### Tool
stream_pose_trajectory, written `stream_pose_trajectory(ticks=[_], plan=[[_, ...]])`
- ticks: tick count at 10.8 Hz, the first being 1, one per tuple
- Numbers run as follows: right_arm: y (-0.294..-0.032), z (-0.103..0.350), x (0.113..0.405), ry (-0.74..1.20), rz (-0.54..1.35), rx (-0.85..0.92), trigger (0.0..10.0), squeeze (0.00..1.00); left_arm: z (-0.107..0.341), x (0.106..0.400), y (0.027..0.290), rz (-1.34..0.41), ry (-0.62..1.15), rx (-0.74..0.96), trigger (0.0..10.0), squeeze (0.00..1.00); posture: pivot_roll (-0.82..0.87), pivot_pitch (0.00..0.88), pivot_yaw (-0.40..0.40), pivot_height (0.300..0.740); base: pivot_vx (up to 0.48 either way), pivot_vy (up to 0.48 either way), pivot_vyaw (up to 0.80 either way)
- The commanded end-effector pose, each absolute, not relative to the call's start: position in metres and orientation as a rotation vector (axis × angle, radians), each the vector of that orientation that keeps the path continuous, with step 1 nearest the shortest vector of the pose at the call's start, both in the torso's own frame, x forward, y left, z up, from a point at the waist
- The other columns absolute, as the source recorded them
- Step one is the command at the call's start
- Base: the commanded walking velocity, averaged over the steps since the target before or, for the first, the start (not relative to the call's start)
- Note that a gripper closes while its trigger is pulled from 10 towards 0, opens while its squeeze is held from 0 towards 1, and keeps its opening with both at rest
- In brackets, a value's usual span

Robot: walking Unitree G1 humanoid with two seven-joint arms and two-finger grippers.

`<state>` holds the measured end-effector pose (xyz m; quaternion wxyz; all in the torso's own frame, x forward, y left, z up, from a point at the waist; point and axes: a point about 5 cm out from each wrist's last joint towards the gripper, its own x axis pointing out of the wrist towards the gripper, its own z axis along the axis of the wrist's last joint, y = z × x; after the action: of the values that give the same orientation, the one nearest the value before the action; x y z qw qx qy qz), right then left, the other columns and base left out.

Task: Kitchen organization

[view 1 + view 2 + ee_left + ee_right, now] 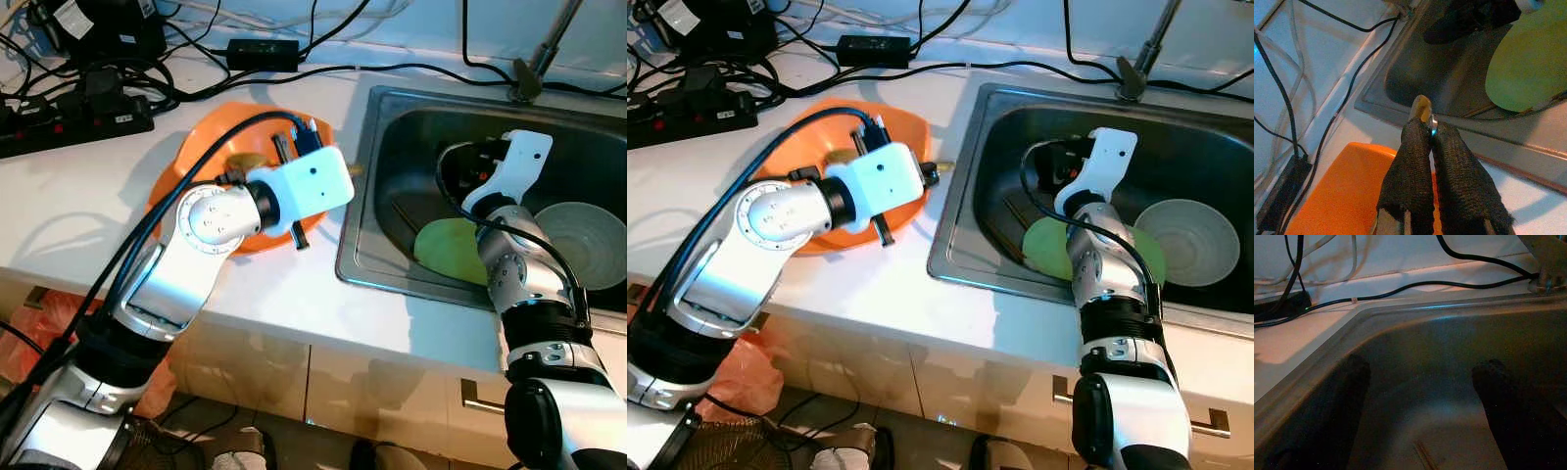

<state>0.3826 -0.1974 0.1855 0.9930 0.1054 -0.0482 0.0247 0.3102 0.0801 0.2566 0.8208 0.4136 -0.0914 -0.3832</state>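
From left to right, we see the orange tray point(191, 147) on the counter point(78, 211), where the left gripper point(1431, 128), fingers pinched on a small utensil point(1421, 106), hovers over its sink-side edge. In the sink point(1004, 127), a green plate point(1050, 247), chopsticks point(1425, 456) and a pale bowl point(1185, 240) remain; the right gripper point(1422, 396) hangs wide apart, empty. We judge the sorting barely begun.

You have one orange plastic tray point(201, 147), one steel sink point(392, 176), one green round plate point(446, 250) and one pale bowl point(586, 240).
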Motion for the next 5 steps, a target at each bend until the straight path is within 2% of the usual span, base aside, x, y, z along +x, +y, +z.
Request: stream_pose_trajectory(ticks=[1, 5], plan=[[-0.199, 0.187, 0.383, -0.104, 0.037, 0.218, 10.0, 0.00, 0.256, 0.311, 0.079, -0.817, -0.190, 0.889, 0.0, 0.00, 0.10, 0.129, 0.008, 0.723, 0.000, 0.000, 0.00], [-0.199, 0.187, 0.384, -0.103, 0.038, 0.219, 10.0, 0.00, 0.279, 0.312, 0.082, -0.775, -0.275, 0.779, 0.0, 0.00, 0.10, 0.127, 0.006, 0.723, 0.000, 0.000, 0.00]])
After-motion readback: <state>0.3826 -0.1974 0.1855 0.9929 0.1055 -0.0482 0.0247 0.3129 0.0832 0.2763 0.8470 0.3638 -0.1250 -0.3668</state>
